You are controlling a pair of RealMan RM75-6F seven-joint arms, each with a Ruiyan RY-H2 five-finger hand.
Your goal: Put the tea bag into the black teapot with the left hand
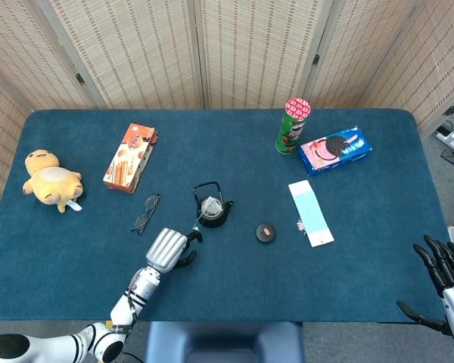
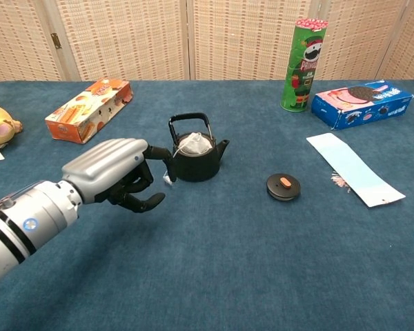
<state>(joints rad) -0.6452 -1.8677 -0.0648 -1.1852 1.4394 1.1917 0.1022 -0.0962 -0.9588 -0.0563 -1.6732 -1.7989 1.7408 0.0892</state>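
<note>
The black teapot (image 1: 212,209) (image 2: 195,159) stands lidless mid-table with the pale tea bag (image 2: 194,143) (image 1: 210,204) resting in its opening. The bag's small tag (image 2: 167,178) hangs down by the pot's left side, free of any finger. My left hand (image 1: 169,248) (image 2: 117,172) hovers just left of the pot, nearer the table's front edge, fingers loosened and apart, one reaching toward the pot and holding nothing. My right hand (image 1: 444,278) sits off the table's front right corner with fingers spread and empty; the chest view does not show it.
The teapot's lid (image 1: 265,232) (image 2: 283,186) lies right of the pot. Glasses (image 1: 145,213) lie to its left. A white-and-blue packet (image 1: 311,212), chips can (image 1: 293,125), blue cookie box (image 1: 335,150), orange box (image 1: 129,157) and yellow plush (image 1: 53,178) ring the table.
</note>
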